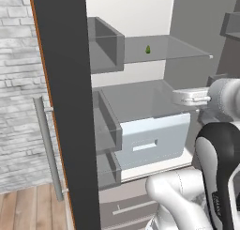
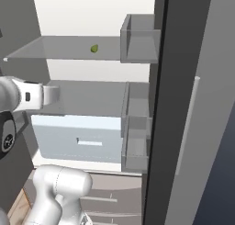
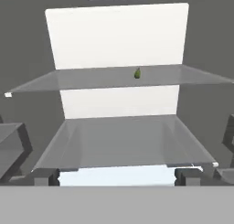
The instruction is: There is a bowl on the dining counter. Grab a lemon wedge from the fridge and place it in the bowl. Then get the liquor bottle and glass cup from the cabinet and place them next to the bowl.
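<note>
The lemon wedge [image 3: 137,73], a small green-yellow piece, lies on the upper glass shelf [image 3: 91,79] of the open fridge [image 1: 136,18], slightly right of centre in the hand view, right of centre at the top of the left base view and left of centre at the top of the right base view. It sits toward the front of the shelf, clear of the white back wall, with nothing else beside it. Below it lies a second glass shelf [image 3: 123,141], and under that a pale blue-white drawer [image 1: 154,142] with a recessed grip. Grey door bins [image 1: 105,41] line the opened door on each side. The hand [image 3: 117,177] stands level with the lower shelf at its front edge, jaws fully spread and holding nothing, with its two dark fingertips [image 3: 45,176] at the bottom of the hand view. It is well apart from the wedge and lower than it. Judged from this, the current step is the approach to the wedge. Risks: an advance at the present height would carry the hand under the upper shelf or strike its front edge; the wedge is small and may slide rearward if one fingertip touches first; a reach deep into the compartment may bring the wrist against the shelf or the door bins.
</note>
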### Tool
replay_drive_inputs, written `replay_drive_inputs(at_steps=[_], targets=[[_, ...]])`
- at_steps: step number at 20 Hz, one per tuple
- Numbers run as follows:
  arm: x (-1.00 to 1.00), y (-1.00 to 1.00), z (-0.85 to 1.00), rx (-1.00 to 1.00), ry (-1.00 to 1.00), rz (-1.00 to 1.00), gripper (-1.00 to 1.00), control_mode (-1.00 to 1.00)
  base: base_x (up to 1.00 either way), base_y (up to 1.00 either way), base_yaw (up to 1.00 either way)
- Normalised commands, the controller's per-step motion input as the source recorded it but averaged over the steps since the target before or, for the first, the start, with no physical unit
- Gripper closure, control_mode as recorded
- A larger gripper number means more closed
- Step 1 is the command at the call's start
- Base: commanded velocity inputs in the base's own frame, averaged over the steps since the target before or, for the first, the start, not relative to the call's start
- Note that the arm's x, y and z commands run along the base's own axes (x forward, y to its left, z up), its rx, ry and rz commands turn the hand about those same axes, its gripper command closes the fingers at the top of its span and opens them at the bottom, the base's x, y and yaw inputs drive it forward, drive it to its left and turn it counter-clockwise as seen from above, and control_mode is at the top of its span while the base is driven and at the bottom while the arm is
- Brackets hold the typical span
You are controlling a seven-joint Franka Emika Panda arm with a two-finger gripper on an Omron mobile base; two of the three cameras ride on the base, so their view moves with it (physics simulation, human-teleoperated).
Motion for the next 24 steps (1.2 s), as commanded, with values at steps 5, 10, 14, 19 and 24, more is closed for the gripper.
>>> replay_drive_inputs(at_steps=[5,10,14,19,24], targets=[[0.46,0.0,0.51,-0.05,-0.07,-0.17,-1.0,-1.0,0.0,0.0,0.0],[0.52,0.0,0.24,-0.04,-0.04,-0.11,-1.0,-1.0,0.0,0.0,0.0],[0.19,0.0,0.0,0.0,-0.01,0.0,-1.0,-1.0,0.0,0.0,0.0],[0.24,-0.07,-0.04,0.0,0.0,0.0,-1.0,-1.0,0.0,0.0,0.0],[0.19,-0.11,-0.01,0.0,0.0,0.0,-1.0,-1.0,0.0,0.0,0.0]])
